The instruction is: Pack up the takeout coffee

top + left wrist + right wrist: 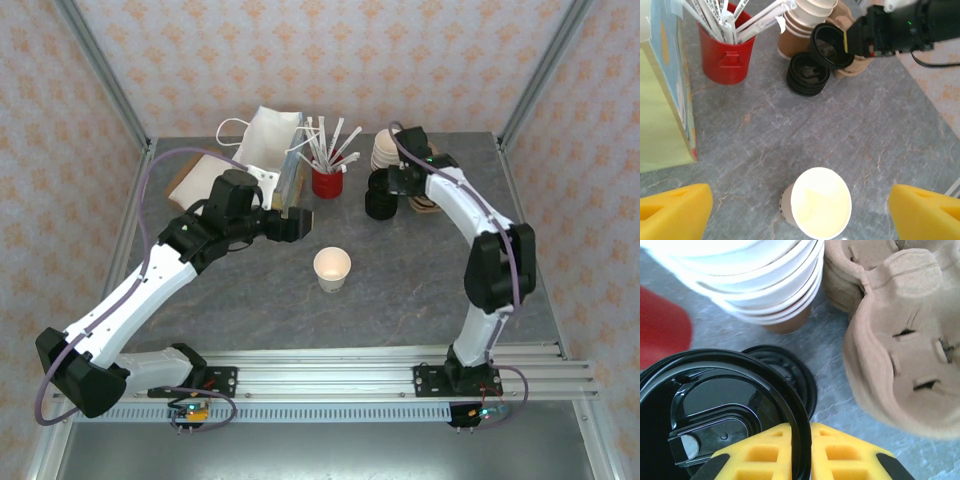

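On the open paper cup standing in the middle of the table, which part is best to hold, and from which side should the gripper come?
Hold the cup across its side wall, a little below the rim, coming from the left with the open left gripper. It stands upright with no lid, so a hold from above would probably crush the thin mouth; squeeze lightly.

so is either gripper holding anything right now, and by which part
The right gripper pinches a black lid by its rim, one finger on each side of the edge. The left gripper is open and holds nothing.
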Robot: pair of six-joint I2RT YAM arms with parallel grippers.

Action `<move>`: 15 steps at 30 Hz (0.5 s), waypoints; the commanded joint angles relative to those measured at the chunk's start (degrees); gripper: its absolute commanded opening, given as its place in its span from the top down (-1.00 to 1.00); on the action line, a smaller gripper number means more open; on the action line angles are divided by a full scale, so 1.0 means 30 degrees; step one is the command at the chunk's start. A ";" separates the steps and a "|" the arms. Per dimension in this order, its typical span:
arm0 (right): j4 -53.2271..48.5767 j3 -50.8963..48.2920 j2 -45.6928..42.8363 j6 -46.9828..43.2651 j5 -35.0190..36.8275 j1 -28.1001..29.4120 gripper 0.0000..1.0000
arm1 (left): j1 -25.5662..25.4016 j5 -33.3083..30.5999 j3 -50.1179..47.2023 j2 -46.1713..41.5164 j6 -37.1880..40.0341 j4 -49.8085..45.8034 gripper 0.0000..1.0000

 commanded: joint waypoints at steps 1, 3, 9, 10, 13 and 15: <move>0.1777 -0.1511 -0.3624 0.1978 -0.3686 0.0015 0.72 | -0.0122 -0.0080 -0.0746 -0.0777 -0.1191 0.2655 -0.83; 0.4374 -0.2937 -0.5562 0.4301 -0.6625 0.0022 0.73 | -0.0082 -0.0260 -0.1041 -0.0994 -0.2368 0.4096 -0.84; 1.2207 -0.5899 -0.9420 1.1097 -0.9100 0.1576 0.73 | 0.0432 0.0707 -0.0816 -0.0461 -0.8827 0.9795 -0.84; 1.3153 -0.6254 -0.9777 1.1975 -0.8804 0.1955 0.73 | 0.0418 0.0865 -0.0854 -0.0315 -1.0005 1.1067 -0.84; 1.6460 -0.7475 -1.0449 1.4627 -0.8416 0.2539 0.74 | 0.0417 0.0722 -0.0737 0.0075 -1.2985 1.3510 -0.89; 1.8131 -0.8049 -1.0503 1.5932 -0.8263 0.2869 0.74 | 0.0417 0.0632 -0.0788 0.0240 -1.4432 1.4845 -0.95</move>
